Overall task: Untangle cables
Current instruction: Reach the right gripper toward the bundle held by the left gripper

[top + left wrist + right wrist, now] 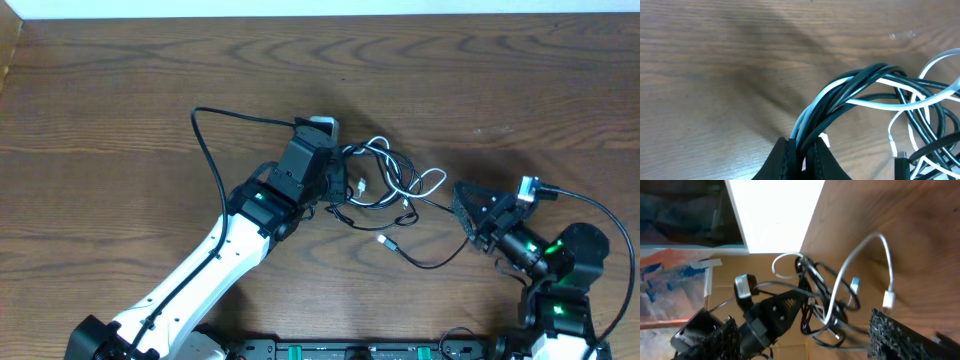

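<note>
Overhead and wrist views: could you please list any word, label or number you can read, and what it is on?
None can be read in any view.
A pale striped mark on the left pincer, seen from the right wrist: too blurred to read.
The cables show no lettering.

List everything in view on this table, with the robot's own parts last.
black cables: several, exact count unclear, black, tangled at the table's centre
white cable: one, white, looped through the same tangle
table: one, brown wood, under everything
left hand: one, black, shut on black cables at the tangle's left side
right hand: one, black, open, just right of the tangle
</note>
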